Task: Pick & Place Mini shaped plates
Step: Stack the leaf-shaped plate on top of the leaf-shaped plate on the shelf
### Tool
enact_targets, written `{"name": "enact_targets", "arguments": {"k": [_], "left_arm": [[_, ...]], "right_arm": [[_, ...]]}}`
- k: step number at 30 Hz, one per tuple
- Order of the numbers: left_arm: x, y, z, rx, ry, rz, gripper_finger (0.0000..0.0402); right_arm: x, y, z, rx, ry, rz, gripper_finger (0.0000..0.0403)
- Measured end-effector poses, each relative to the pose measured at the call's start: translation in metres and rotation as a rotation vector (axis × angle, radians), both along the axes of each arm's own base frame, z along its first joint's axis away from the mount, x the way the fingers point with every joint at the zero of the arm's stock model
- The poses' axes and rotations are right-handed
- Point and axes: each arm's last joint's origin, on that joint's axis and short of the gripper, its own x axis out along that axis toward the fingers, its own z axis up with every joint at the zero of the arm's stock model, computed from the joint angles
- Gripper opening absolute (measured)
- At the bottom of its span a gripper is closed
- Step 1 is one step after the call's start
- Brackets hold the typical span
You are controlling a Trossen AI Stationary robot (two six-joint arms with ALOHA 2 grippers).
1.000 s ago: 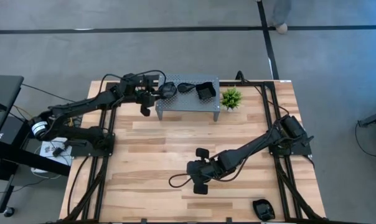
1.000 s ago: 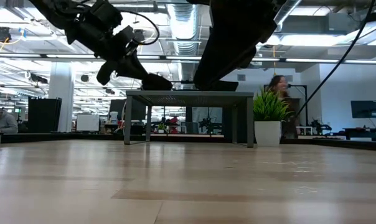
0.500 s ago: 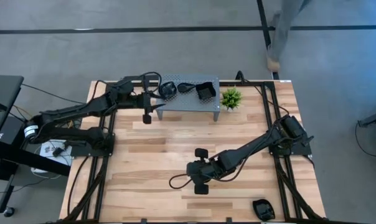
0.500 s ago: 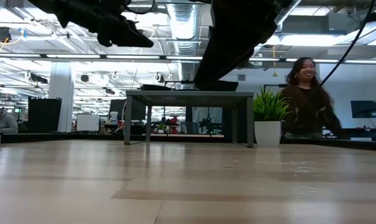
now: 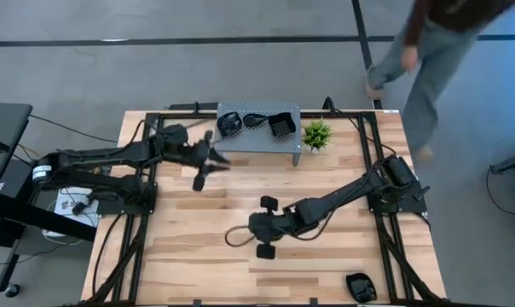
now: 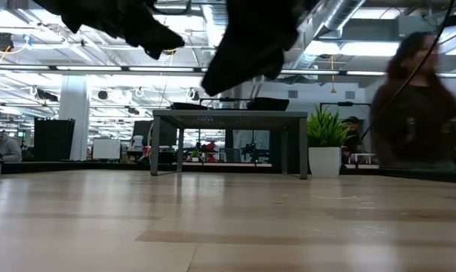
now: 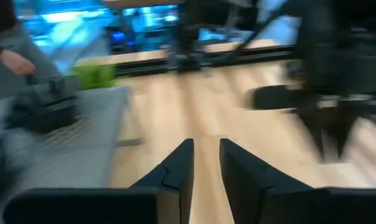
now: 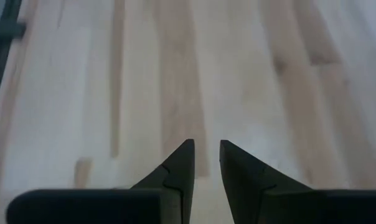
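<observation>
Three glossy black mini plates lie on top of the grey perforated stand (image 5: 257,141): a round one (image 5: 229,124), a leaf-shaped one (image 5: 256,119) and a squarish one (image 5: 281,125). A fourth plate (image 5: 360,286) lies on the table at the near right corner. My left gripper (image 5: 222,162) hovers partly open and empty over the table just in front of the stand's left end. Its wrist view (image 7: 206,155) shows the stand (image 7: 82,143) beside it. My right gripper (image 5: 247,228) hangs partly open and empty above mid-table, over bare wood in its wrist view (image 8: 206,155).
A small green plant (image 5: 316,134) in a white pot stands at the stand's right end. A person (image 5: 436,60) walks on the floor beyond the table's far right corner. Bare wood lies between the two grippers and toward the near edge.
My left gripper has drawn back from the stand's left end, moving toward the near edge and slightly right; the round plate it was beside now lies on the stand. My right gripper has shifted a little toward the left. A person has walked past the far edge.
</observation>
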Motion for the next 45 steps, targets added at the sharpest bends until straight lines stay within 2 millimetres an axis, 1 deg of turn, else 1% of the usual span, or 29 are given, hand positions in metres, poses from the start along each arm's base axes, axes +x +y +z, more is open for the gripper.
{"name": "enact_targets", "arguments": {"k": [3,7,9,11,13,17,19,22,25,28,33,37,39,42,45], "left_arm": [[0.003,-0.016,0.000,-0.001,-0.001,-0.079,0.0072],[0.004,-0.033,0.000,-0.001,-0.001,-0.156,0.0065],[0.004,-0.039,0.001,0.000,-0.006,-0.180,0.0063],[0.003,-0.042,0.002,0.000,-0.005,-0.193,0.0061],[0.002,-0.044,0.001,-0.002,0.004,-0.201,0.0060],[0.000,-0.044,-0.003,-0.006,0.032,-0.201,0.0056],[-0.001,-0.044,-0.007,-0.008,0.046,-0.201,0.0054],[-0.003,-0.044,-0.016,-0.012,0.070,-0.201,0.0052],[-0.005,-0.044,-0.024,-0.016,0.096,-0.201,0.0049],[-0.006,-0.044,-0.030,-0.019,0.113,-0.201,0.0047],[-0.008,-0.044,-0.035,-0.036,0.130,-0.195,0.0042],[-0.008,-0.044,-0.036,-0.038,0.131,-0.195,0.0037],[-0.008,-0.044,-0.036,-0.038,0.131,-0.194,0.0037],[-0.008,-0.044,-0.035,-0.037,0.128,-0.194,0.0037],[-0.008,-0.044,-0.035,-0.037,0.126,-0.195,0.0035]], "right_arm": [[0.006,-0.012,0.001,0.007,-0.020,-0.032,0.0070],[0.014,-0.036,0.002,-0.022,-0.030,-0.054,0.0070],[0.015,-0.047,0.000,0.003,-0.002,-0.082,0.0070],[0.012,-0.054,-0.001,0.027,0.052,-0.074,0.0071],[0.008,-0.055,-0.002,0.066,0.110,-0.056,0.0074],[-0.008,-0.051,-0.010,0.168,0.297,-0.114,0.0090],[-0.017,-0.044,-0.013,0.254,0.403,-0.152,0.0104],[-0.031,-0.028,-0.015,0.390,0.548,-0.234,0.0128],[-0.044,-0.004,-0.015,0.505,0.669,-0.321,0.0150],[-0.061,0.025,-0.016,0.551,0.767,-0.375,0.0166],[-0.094,0.076,-0.016,0.550,0.815,-0.501,0.0178],[-0.122,0.109,-0.016,0.559,0.812,-0.668,0.0174],[-0.138,0.120,-0.017,0.551,0.835,-0.758,0.0170],[-0.155,0.130,-0.018,0.540,0.855,-0.916,0.0163],[-0.166,0.140,-0.019,0.546,0.862,-0.975,0.0156]]}}
